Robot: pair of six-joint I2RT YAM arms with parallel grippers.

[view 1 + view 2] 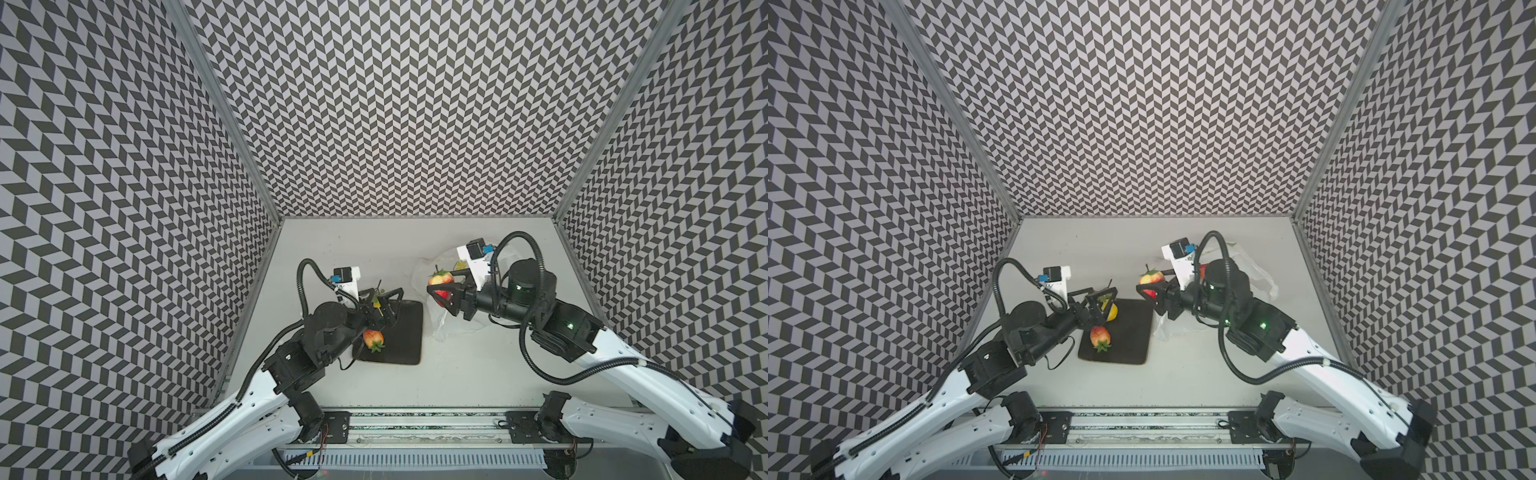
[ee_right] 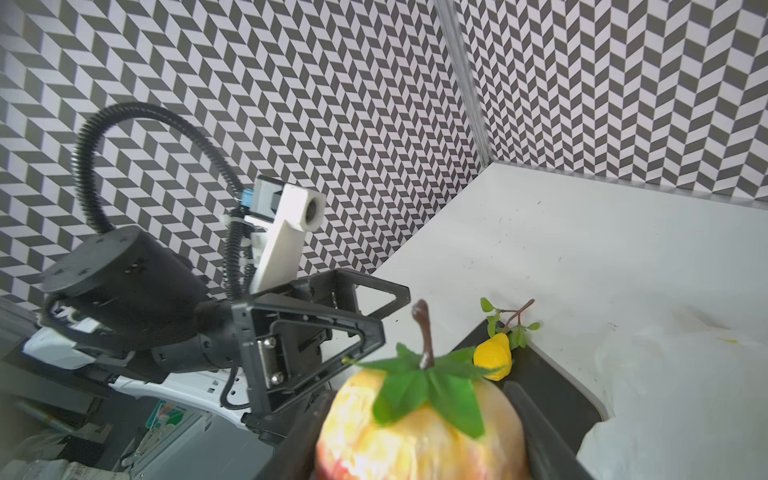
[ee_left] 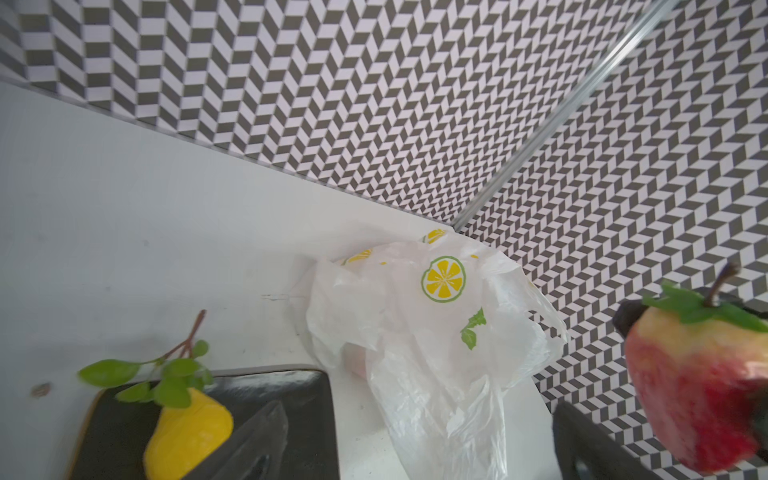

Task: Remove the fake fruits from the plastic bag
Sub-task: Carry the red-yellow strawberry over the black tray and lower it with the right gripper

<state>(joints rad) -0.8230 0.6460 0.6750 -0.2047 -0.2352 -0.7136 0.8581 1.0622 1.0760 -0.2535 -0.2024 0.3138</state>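
Note:
My right gripper [image 1: 439, 287] is shut on a red-yellow fake fruit [image 1: 440, 278] with a green leaf collar and a brown stem, held in the air over the left edge of the plastic bag [image 1: 459, 326]. The right wrist view shows this fruit [image 2: 419, 432] between the dark fingers [image 2: 540, 432]. My left gripper [image 1: 384, 300] stands open above the far left corner of the dark plate [image 1: 405, 332]. A yellow lemon [image 3: 187, 432] with a leafy twig lies free on that plate. Another red-yellow fruit [image 1: 372, 338] rests near the plate's front left. A pinkish fruit [image 3: 356, 361] shows through the bag [image 3: 436, 332].
The white tabletop [image 1: 415, 374] is enclosed by patterned walls [image 1: 415, 124] at the back and on both sides. The bag lies crumpled toward the back right, partly under my right arm. A rail [image 1: 419, 424] runs along the front edge.

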